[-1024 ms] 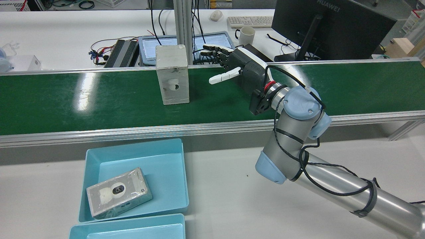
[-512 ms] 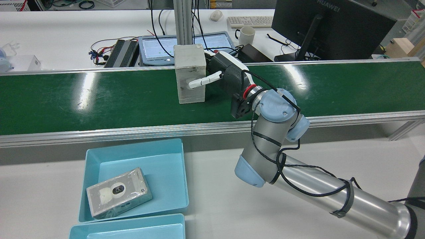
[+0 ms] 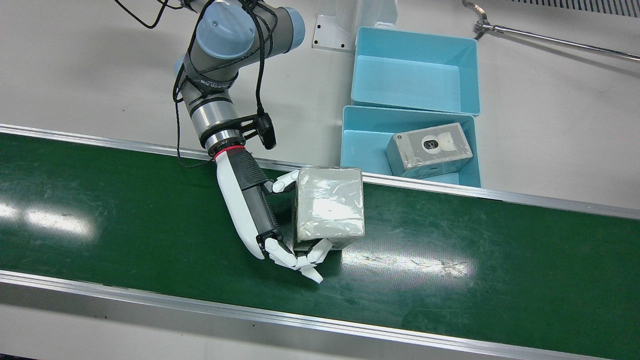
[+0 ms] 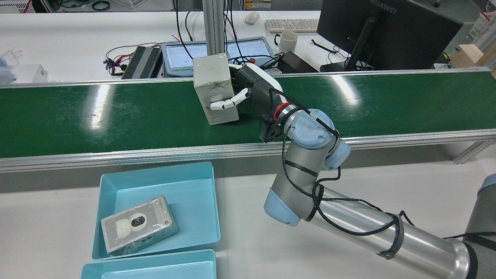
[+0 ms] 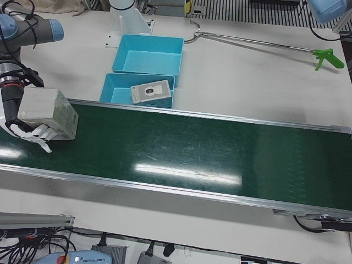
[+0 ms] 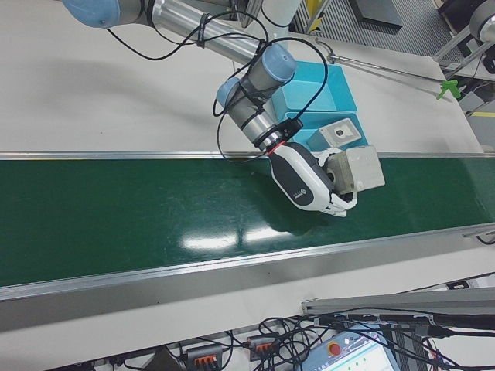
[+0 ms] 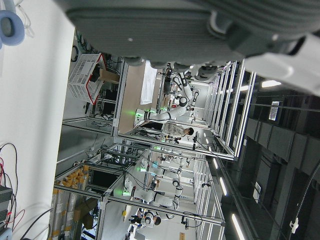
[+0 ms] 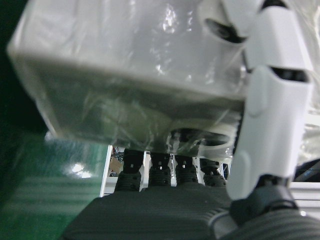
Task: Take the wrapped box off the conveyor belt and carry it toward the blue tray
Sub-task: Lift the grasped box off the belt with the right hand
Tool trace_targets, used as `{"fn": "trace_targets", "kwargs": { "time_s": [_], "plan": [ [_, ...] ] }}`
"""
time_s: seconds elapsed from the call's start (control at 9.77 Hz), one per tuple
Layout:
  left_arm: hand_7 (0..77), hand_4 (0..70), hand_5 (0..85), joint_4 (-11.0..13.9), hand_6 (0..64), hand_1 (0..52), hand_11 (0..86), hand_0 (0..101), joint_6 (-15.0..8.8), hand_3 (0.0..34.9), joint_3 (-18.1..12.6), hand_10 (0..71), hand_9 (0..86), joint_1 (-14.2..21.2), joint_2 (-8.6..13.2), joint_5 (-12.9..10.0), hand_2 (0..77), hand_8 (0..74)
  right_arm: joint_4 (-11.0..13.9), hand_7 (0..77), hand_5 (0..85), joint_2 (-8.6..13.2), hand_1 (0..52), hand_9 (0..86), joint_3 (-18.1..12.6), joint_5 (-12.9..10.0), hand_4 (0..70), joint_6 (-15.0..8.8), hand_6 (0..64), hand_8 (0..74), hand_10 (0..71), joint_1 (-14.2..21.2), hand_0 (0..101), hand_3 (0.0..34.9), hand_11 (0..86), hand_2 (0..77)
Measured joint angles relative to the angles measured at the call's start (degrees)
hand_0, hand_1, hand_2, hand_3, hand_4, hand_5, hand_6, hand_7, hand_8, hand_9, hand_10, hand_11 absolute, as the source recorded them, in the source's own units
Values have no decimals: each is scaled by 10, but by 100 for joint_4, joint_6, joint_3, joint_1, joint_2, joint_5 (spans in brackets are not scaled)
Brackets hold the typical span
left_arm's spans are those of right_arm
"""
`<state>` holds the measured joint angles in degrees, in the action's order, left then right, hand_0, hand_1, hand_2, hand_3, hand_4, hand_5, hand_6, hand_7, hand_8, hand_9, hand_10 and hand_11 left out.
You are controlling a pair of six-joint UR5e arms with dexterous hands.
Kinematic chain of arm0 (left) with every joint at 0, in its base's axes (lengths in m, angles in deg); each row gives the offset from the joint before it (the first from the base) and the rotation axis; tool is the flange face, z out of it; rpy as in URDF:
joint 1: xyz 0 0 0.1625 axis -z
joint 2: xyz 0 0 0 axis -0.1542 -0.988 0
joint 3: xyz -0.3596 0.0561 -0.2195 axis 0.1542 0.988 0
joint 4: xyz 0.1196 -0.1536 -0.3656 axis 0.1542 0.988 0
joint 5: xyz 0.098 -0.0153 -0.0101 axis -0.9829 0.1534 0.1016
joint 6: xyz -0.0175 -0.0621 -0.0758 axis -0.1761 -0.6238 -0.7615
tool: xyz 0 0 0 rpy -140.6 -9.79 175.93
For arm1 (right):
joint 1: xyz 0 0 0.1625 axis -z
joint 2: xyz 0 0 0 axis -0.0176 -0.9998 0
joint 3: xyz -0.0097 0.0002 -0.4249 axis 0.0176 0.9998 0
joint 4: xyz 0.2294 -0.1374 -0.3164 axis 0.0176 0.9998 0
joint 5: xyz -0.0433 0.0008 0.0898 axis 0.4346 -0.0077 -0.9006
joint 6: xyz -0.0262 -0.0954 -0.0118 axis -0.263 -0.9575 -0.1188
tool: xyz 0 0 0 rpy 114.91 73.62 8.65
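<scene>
right hand (image 4: 248, 91) gripping tilted wrapped box (image 4: 215, 89)

Glossy film wraps the box (image 3: 328, 207) (crinkled); belt (image 3: 125, 225) shiny green.

My right hand (image 4: 248, 91): moved in, now clasping the box.
Wrapped box (image 4: 215, 89): tilted, dragged left from where I caught it.
</scene>
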<state>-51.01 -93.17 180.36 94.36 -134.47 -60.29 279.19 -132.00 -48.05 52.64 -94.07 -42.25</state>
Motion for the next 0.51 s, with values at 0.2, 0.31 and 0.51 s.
{"fn": "trace_targets", "kwargs": {
  "time_s": [0.2, 0.31, 0.51],
  "plan": [
    [5, 0, 11, 0, 5, 0, 5, 0, 0, 0, 0, 5, 0, 0, 0, 0, 11, 5, 13, 518, 589, -52, 5, 475, -205, -32, 136, 8, 338, 442, 420, -6, 432, 0, 196, 355],
    [5, 0, 11, 0, 5, 0, 5, 0, 0, 0, 0, 5, 0, 0, 0, 0, 11, 5, 30, 518, 589, -102, 5, 475, -435, -35, 136, 6, 338, 442, 420, -10, 432, 0, 196, 355],
    [5, 0, 11, 0, 5, 0, 5, 0, 0, 0, 0, 0, 5, 0, 0, 0, 5, 5, 150, 622, 704, -176, 5, 600, -985, -38, 131, -37, 365, 556, 638, 33, 391, 31, 442, 398]
  ]
}}
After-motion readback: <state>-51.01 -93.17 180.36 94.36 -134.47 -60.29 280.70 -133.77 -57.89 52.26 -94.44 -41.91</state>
